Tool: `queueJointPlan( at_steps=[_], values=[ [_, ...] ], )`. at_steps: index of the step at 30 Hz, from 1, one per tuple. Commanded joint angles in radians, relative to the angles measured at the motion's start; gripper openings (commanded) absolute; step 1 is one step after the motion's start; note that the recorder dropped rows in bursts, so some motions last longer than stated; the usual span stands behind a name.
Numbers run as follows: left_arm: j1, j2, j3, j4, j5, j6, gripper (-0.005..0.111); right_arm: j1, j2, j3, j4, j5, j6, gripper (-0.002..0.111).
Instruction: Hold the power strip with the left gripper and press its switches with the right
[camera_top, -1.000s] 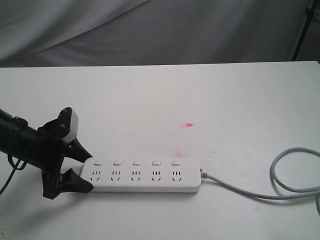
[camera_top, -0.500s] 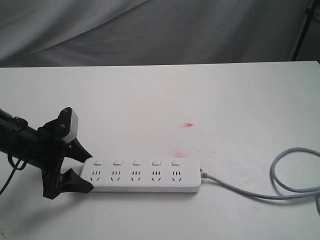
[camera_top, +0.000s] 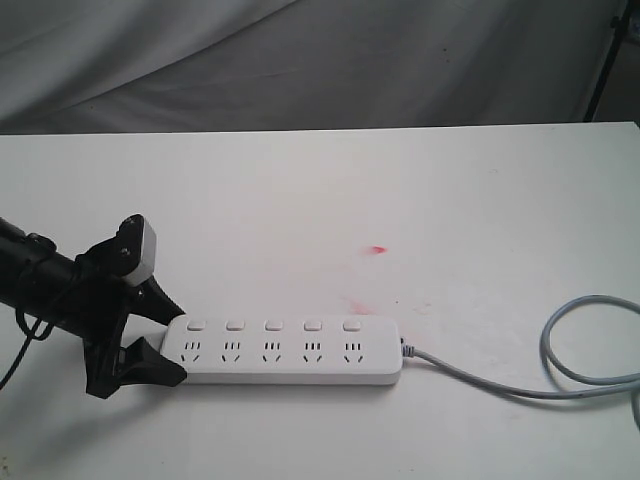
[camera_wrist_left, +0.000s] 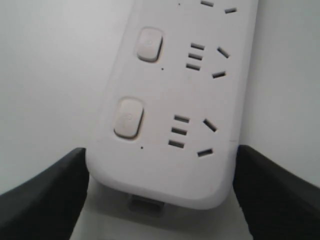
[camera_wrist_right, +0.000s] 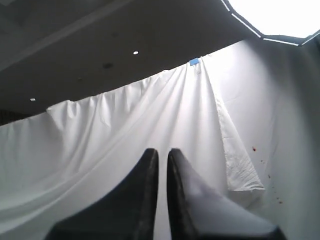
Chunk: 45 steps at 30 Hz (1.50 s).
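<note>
**Strip held at its blunt end**

Fingers of the left gripper (camera_top: 181, 346) appear to pinch the power strip (camera_top: 290, 352) between them on the table (camera_top: 300, 200). It is rigid, light, slick plastic, best held across its narrow sides. The switches (camera_top: 273, 325) lie beyond. Fingers of the right gripper (camera_wrist_right: 162, 156) are nearly together, empty, facing cloth.

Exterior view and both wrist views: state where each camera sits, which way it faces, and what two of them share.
Exterior: off the arms, raised, looking down across the table at the power strip; the left pincer shows at its end.
Left wrist: on the left arm, looking down past its fingers, which flank the strip's end, at two switches.
Right wrist: on the right arm, tilted up at a white sheet and ceiling; right pincer nearly shut, empty.
Shared: exterior and left wrist both show strip and left pincer.
</note>
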Motion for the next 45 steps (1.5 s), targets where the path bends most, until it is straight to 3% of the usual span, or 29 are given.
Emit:
queueJointPlan(
  at_steps=[1,7,11,18,21,28,37,41,45],
  values=[
    [-0.007,-0.001,0.004,0.008,-0.002,0.001,0.028,-0.002,-0.001,0.000,-0.006,-0.011,0.094,0.007],
    [-0.007,-0.001,0.004,0.008,-0.002,0.001,0.028,-0.002,0.008,-0.205,-0.132,0.240,0.202,0.005],
    [-0.007,-0.001,0.004,0.008,-0.002,0.001,0.028,0.003,0.216,-0.403,-0.162,0.272,0.241,0.001],
    [-0.007,-0.001,0.004,0.008,-0.002,0.001,0.028,0.152,0.739,-0.830,-0.384,0.636,0.209,0.000],
    [-0.007,-0.001,0.004,0.008,-0.002,0.001,0.028,0.199,0.951,-1.015,-0.357,0.857,0.020,0.000],
    [-0.007,-0.001,0.004,0.008,-0.002,0.001,0.028,0.201,1.175,-1.215,-0.203,1.104,-0.412,0.000],
    [-0.007,-0.001,0.004,0.008,-0.002,0.001,0.028,0.201,1.367,-1.272,0.429,1.303,-1.396,0.000],
    [-0.007,-0.001,0.004,0.008,-0.002,0.001,0.028,0.201,1.452,-1.272,0.648,1.328,-1.652,0.000],
    [-0.007,-0.001,0.004,0.008,-0.002,0.001,0.028,0.201,1.548,-1.272,0.808,1.293,-1.771,0.000]
  ],
)
